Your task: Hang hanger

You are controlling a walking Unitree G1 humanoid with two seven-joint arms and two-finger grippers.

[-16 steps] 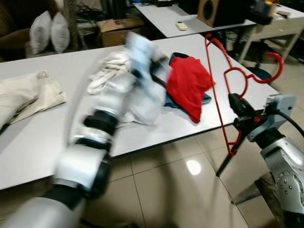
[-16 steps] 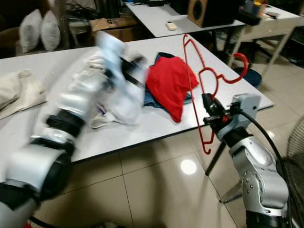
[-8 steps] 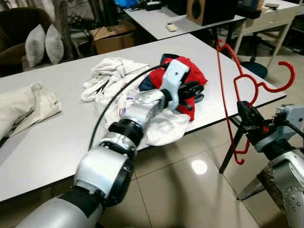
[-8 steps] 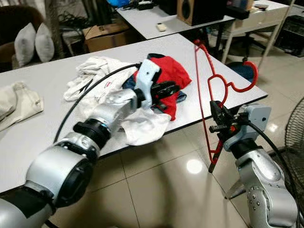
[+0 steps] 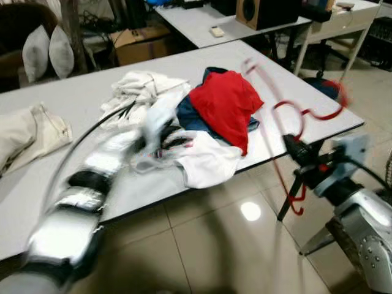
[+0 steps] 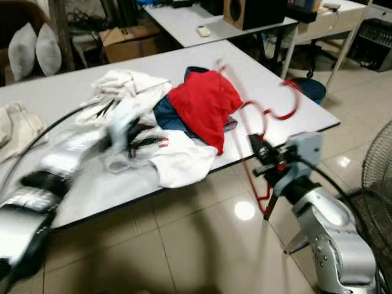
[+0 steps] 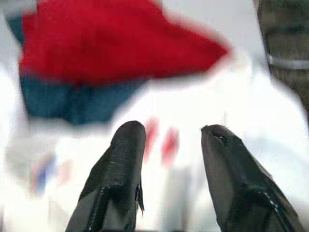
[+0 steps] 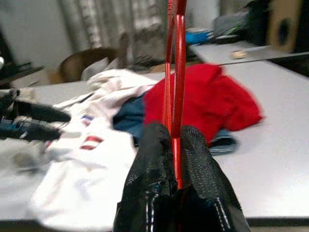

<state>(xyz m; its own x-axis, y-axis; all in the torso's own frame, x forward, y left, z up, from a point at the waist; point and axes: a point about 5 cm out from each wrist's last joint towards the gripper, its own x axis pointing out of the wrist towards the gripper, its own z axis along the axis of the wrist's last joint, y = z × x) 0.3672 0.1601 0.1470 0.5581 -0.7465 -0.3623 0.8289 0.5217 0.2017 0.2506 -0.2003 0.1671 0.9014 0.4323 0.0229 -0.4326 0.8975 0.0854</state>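
The red wire hanger [image 5: 288, 113] is blurred and stands upright just off the table's right front corner. My right gripper [image 5: 295, 150] is shut on its lower bar; the right wrist view shows the fingers [image 8: 149, 159] pinching the red wire [image 8: 176, 63]. My left gripper [image 5: 174, 141] is blurred and hovers low over a white shirt [image 5: 208, 162] with red and blue marks. In the left wrist view its fingers [image 7: 126, 150] stand open with nothing between them. A red garment [image 5: 226, 104] lies on a dark blue one [image 5: 190, 116] just beyond.
The white table [image 5: 73, 101] also carries a heap of white clothes [image 5: 144, 86] and a beige cloth [image 5: 24, 131] at the left. Behind are a second table [image 5: 202, 18], a speaker [image 5: 263, 9], a cardboard box [image 5: 138, 43] and pillows [image 5: 43, 52]. A fan [image 6: 376, 165] stands at the right.
My left arm has drawn back from the red garment to the white shirt. The right gripper has swung the hanger left, closer to the table corner. The camera has shifted too.
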